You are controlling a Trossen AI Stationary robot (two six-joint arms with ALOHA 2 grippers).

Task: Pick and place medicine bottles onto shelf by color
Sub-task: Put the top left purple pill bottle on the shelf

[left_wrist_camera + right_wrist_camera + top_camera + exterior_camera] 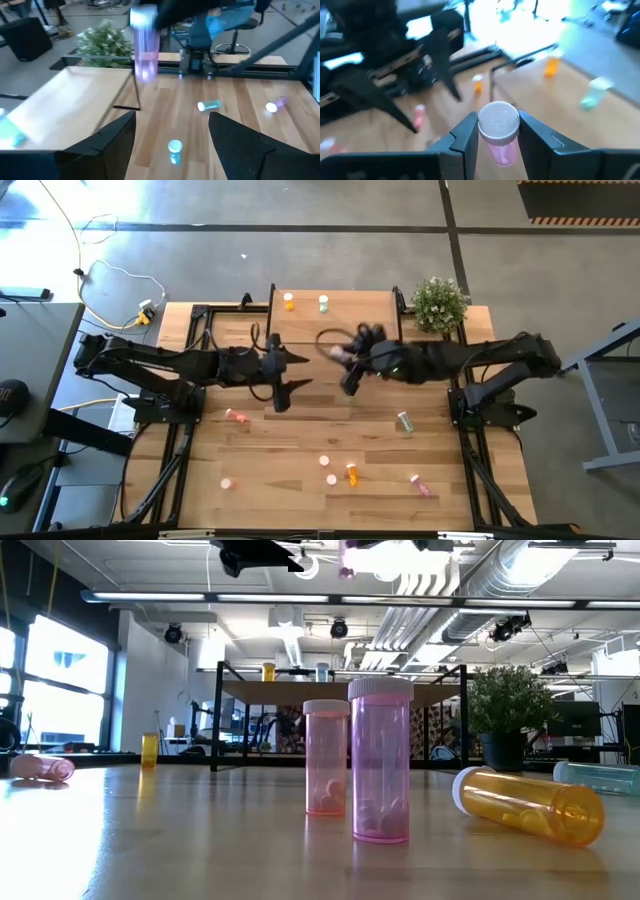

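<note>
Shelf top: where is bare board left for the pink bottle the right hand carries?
The shelf holds only an orange bottle and a green bottle at its far edge. The near part is bare, though both hands hang near it: the left hand open, the right hand gripping the pink bottle.

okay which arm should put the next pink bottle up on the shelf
Right. The right gripper already has its jaws shut on a pink bottle and sits beside the shelf. The left gripper is open and empty.
</note>
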